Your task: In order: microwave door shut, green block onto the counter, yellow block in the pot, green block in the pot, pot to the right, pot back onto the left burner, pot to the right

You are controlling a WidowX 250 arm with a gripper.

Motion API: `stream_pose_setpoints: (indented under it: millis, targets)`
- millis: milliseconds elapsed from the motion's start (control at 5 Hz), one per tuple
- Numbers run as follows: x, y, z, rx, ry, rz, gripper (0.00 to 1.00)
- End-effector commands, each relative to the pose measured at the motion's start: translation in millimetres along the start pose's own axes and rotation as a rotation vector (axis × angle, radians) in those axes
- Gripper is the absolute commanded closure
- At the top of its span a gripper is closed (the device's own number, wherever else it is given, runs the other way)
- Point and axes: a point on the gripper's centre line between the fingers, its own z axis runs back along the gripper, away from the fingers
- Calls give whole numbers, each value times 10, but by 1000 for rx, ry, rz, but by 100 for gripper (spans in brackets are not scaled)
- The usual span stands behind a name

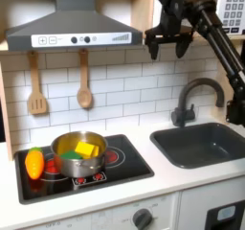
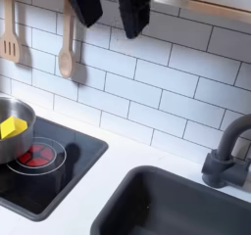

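Observation:
The steel pot [image 1: 78, 154] [image 2: 8, 110] stands on the black cooktop [image 1: 129, 167] with the yellow block [image 1: 88, 149] [image 2: 12, 128] inside it. In the first exterior view a green patch beside the yellow block looks like the green block [image 1: 69, 156]. My gripper [image 1: 167, 44] [image 2: 110, 22] hangs high up near the microwave, far above and to the right of the pot in both exterior views. It is open, with nothing between its fingers. My arm hides most of the microwave door. The pale counter [image 1: 182, 181] surrounds the cooktop and sink.
An orange toy vegetable [image 1: 34, 163] lies at the cooktop's left edge in the first exterior view. The dark sink [image 1: 206, 143] [image 2: 181, 205] and faucet [image 1: 194, 98] [image 2: 230, 156] lie right of the cooktop. A spatula [image 1: 36, 85] and spoon [image 1: 84, 80] [image 2: 67, 43] hang on the tiled wall. The microwave keypad [image 1: 234, 9] is top right.

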Motion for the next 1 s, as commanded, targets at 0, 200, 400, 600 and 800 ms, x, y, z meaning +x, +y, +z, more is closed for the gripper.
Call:
stream_pose_setpoints:
  millis: [0, 200, 400, 600, 800]
  targets:
    - [26, -44, 31, -6, -56, -29, 0]
    - [35, -35, -31, -9, -89, -22, 0]
    - [65, -70, 39, -6, -134, -22, 0]
    - [114, -58, 66, 0, -175, -7, 0]
    - [178, -134, 57, -12, -197, -26, 0]
